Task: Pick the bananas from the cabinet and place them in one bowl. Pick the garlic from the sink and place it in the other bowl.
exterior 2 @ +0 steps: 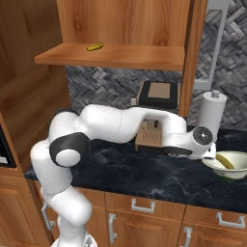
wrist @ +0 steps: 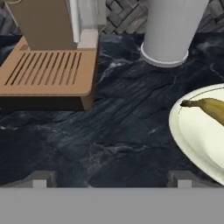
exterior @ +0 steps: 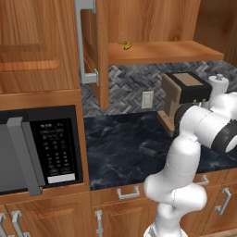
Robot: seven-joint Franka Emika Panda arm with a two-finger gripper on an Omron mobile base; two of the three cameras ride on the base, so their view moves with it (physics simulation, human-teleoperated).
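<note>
1. The gripper (wrist: 111, 179) hangs low over the dark marble counter (wrist: 109, 131), its fingers spread wide apart and holding nothing.
2. One banana (exterior 2: 225, 161) lies inside the cream-white bowl (exterior 2: 210, 165), just beside the gripper.
3. The second banana (exterior 2: 95, 47) rests on the wooden shelf (exterior 2: 120, 57) of the open cabinet (exterior: 99, 46).
4. A white paper towel roll (exterior 2: 212, 115) stands upright behind the bowl.
5. A brown coffee machine (wrist: 48, 57) stands on the counter near the roll.
</note>
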